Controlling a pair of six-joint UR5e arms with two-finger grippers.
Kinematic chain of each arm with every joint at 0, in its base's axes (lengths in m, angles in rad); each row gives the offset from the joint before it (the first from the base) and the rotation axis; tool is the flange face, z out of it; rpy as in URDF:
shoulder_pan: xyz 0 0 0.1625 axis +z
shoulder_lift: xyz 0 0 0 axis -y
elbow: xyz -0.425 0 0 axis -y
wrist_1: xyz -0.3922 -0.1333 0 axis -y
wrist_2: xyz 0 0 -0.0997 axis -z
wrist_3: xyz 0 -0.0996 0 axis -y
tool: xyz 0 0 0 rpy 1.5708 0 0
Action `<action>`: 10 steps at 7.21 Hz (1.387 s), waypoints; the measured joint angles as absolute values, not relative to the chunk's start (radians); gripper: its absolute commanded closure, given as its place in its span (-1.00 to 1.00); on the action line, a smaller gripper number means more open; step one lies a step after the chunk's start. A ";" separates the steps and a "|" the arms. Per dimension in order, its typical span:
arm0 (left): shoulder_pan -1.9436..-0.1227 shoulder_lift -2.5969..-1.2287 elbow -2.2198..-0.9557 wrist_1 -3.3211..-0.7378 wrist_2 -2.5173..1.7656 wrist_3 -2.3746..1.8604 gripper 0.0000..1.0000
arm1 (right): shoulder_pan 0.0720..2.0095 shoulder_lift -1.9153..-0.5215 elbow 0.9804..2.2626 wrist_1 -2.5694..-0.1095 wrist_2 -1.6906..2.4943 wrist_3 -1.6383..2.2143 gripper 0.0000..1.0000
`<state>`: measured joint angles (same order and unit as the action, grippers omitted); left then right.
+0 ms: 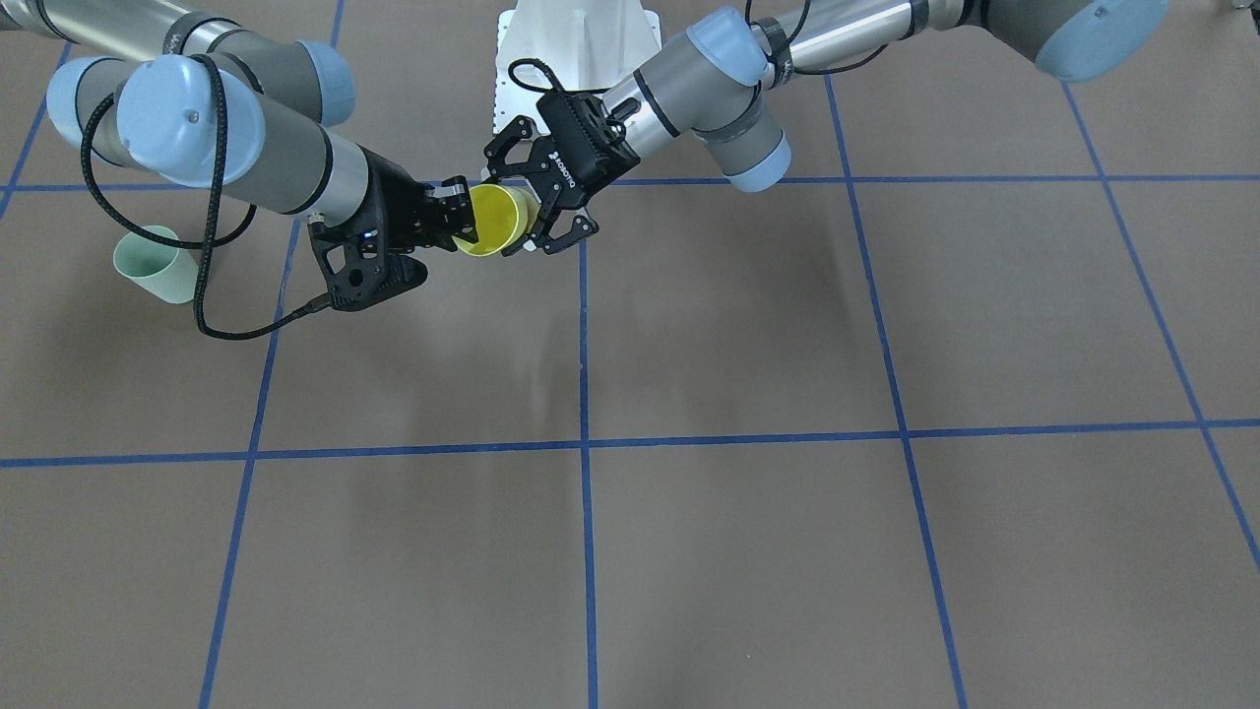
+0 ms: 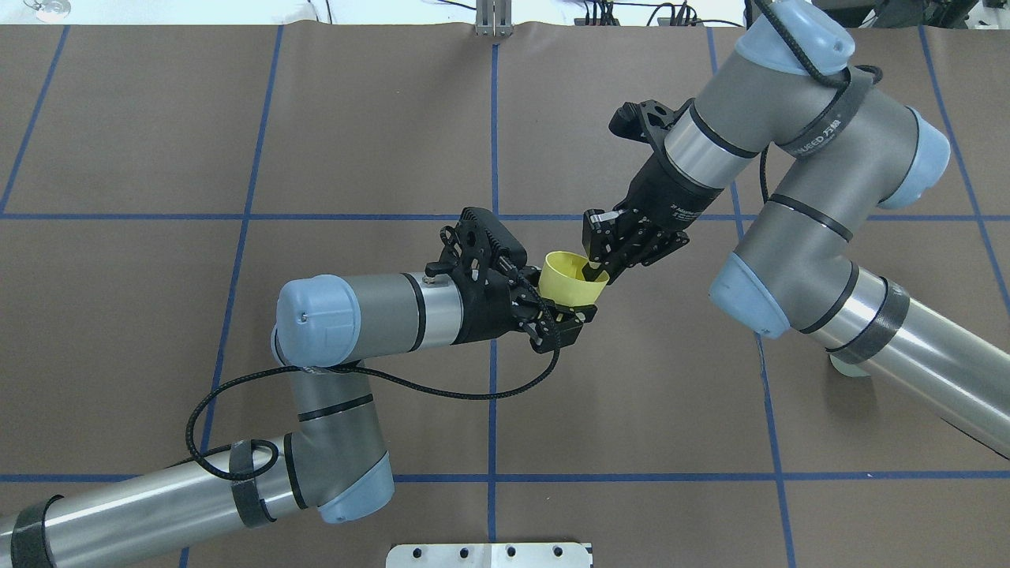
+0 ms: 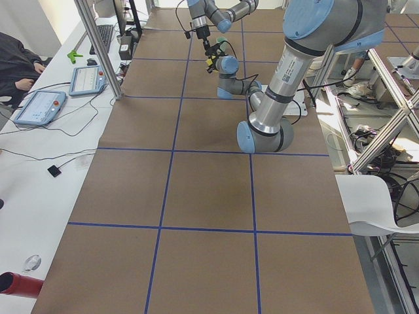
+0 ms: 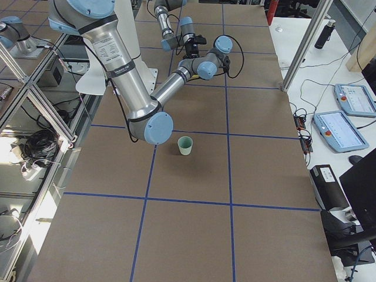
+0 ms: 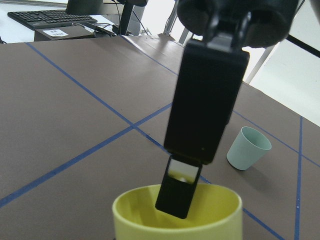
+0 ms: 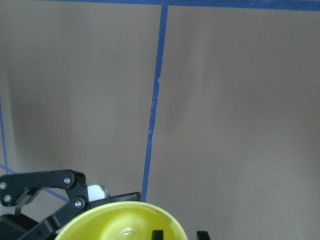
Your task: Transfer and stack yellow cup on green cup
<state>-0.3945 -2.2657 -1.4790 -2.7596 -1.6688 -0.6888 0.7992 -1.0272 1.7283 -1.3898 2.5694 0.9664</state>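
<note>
Pinching the rim of the yellow cup (image 1: pixel 495 219) with the right tool (image 1: pixel 461 219): one finger (image 5: pixel 175 200) reaching inside the mouth, the other pressing on the outer wall. Holding the cup in the air above the worktop (image 1: pixel 738 325), between the two tools, tilted on its side with the mouth turning toward the right tool. Reaching from the opposite side with the left tool (image 2: pixel 564 300), spreading wide around the base end of the cup; cannot tell whether gripping the wall or only standing just beside it. Leaving the green cup (image 1: pixel 157 264) upright on the worktop, mouth up, well apart from both tools, behind the right tool and near the elbow of its arm.
</note>
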 measured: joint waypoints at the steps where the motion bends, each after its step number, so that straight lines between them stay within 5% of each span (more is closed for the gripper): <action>1: -0.394 -2.266 -1.481 -2.762 -1.669 -0.689 1.00 | 0.799 -1.028 1.729 -1.390 2.569 0.966 0.44; 8: -0.394 -2.266 -1.480 -2.768 -1.667 -0.698 1.00 | 0.802 -1.032 1.738 -1.385 2.568 0.966 0.87; 9: -0.394 -2.266 -1.480 -2.767 -1.666 -0.701 0.66 | 0.802 -1.032 1.739 -1.385 2.567 0.966 0.95; 10: -0.394 -2.266 -1.480 -2.767 -1.665 -0.706 -0.24 | 0.802 -1.032 1.741 -1.385 2.565 0.967 1.00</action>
<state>-0.3942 -2.2657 -1.4803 -2.7670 -1.6651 -0.7060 0.8023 -1.0319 1.7406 -1.3855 2.5652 0.9668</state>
